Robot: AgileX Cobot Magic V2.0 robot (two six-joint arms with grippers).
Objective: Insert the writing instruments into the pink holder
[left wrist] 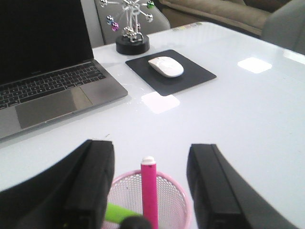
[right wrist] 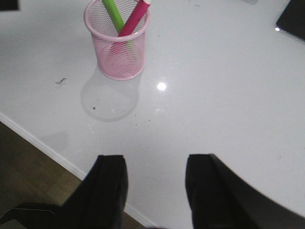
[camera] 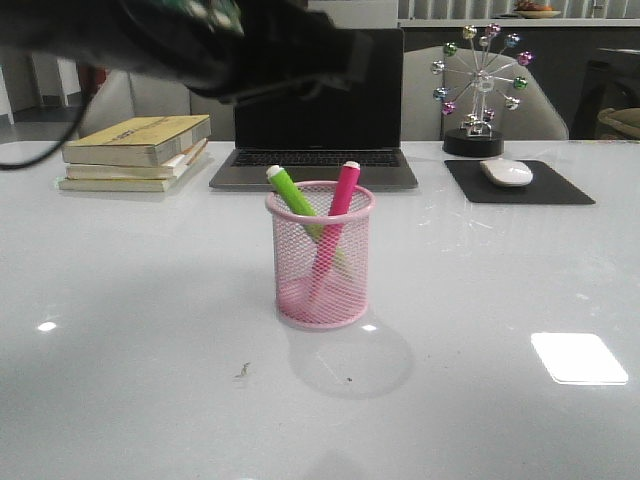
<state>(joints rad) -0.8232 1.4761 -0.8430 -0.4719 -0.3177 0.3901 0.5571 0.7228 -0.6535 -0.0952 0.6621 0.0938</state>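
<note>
Pink mesh holder (camera: 320, 265) stands mid-desk, nearer the front edge, with green marker (camera: 293, 195) and magenta marker (camera: 340, 200) leaning inside, but the left gripper (left wrist: 150, 191), jaws apart right above, could clip a tip and topple it.

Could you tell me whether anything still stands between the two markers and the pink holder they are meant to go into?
Nothing visible does. The green marker and the pink marker already lean inside the pink holder, crossing each other. The left gripper hovers above the rim with open jaws, holding nothing.
</note>
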